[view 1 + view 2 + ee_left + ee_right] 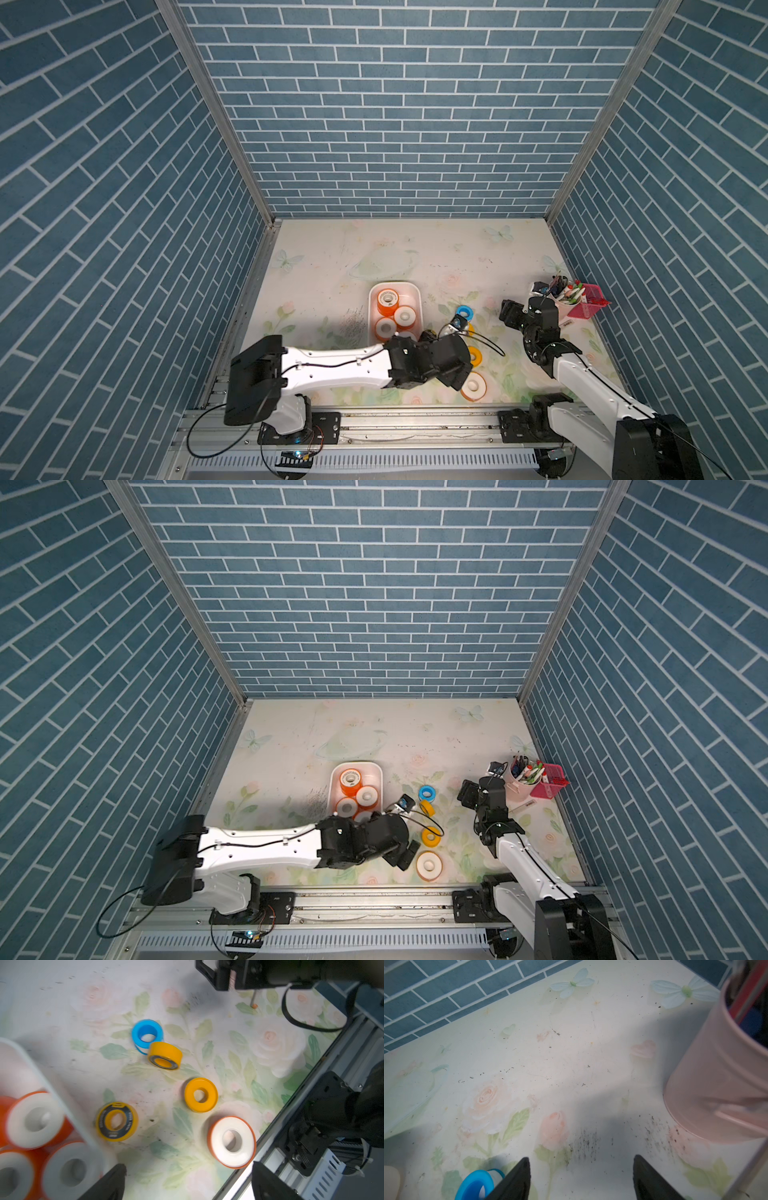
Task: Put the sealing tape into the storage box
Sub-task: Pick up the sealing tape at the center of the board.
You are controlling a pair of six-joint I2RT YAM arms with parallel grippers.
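Left jaws; wrist-only yellow-black roll point(117, 1121)

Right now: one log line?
left gripper open, empty | right gripper open, empty | storage box: orange rolls inside | loose rolls: five on table

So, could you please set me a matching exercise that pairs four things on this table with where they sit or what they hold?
Things:
1. blue roll
2. loose orange roll
3. storage box
4. pink cup

Descriptions:
A. holds pens
B. loose roll nearest the front rail
C. holds orange rolls
D. loose roll farthest from the front rail

Pairs: 1-D, 2-B, 3-C, 4-A.
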